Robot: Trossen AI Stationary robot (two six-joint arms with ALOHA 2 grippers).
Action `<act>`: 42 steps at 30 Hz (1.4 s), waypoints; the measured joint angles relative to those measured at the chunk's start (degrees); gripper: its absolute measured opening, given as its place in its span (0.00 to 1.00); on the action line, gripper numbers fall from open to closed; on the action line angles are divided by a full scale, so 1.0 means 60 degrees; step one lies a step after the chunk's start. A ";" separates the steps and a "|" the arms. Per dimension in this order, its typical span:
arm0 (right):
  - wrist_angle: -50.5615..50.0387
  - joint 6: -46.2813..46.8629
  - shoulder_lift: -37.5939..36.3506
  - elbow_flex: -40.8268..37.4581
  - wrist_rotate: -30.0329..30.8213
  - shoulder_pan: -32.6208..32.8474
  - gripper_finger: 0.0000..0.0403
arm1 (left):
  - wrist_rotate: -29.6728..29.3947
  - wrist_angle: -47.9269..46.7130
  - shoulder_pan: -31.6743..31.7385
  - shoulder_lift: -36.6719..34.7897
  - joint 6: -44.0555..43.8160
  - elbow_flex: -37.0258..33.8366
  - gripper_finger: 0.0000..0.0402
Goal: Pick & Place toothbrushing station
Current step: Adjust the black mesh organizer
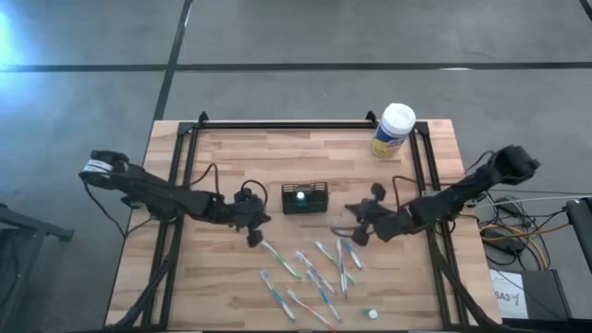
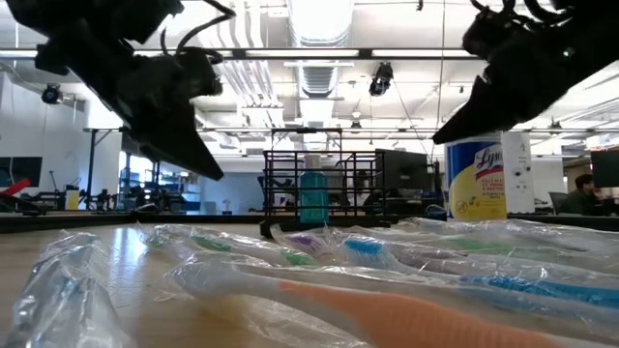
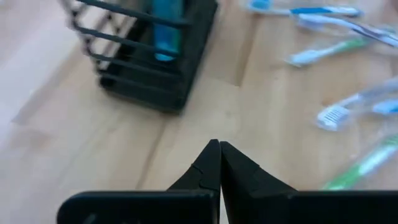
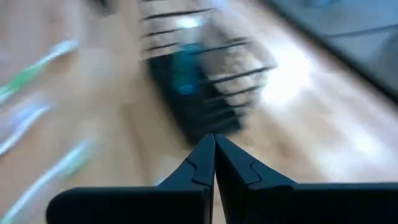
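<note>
Fingers (image 3: 214, 163) of both grippers are pressed together, empty, flanking the small black wire-mesh basket (image 1: 305, 198) on the wooden table (image 1: 222, 287).

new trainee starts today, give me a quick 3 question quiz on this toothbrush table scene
1. True or false: the left gripper holds a toothbrush.
2. What stands inside the black wire basket? A) a yellow wipes canister B) a teal tube-like item with a white top C) nothing
3. Fill in: the yellow wipes canister stands near the table's far ____ corner in the high view.

Key
1. False. Its fingers are shut on nothing, above the bare wood; the right gripper is shut and empty too.
2. B. The teal item stands in the basket; the wrapped toothbrushes lie loose on the table in front of it.
3. Right.
</note>
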 joint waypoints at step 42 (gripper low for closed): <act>0.6543 -0.3464 0.5056 -0.0030 -0.4242 -0.4665 0.02 | 0.0210 0.3350 0.0518 0.2594 0.0721 0.0135 0.01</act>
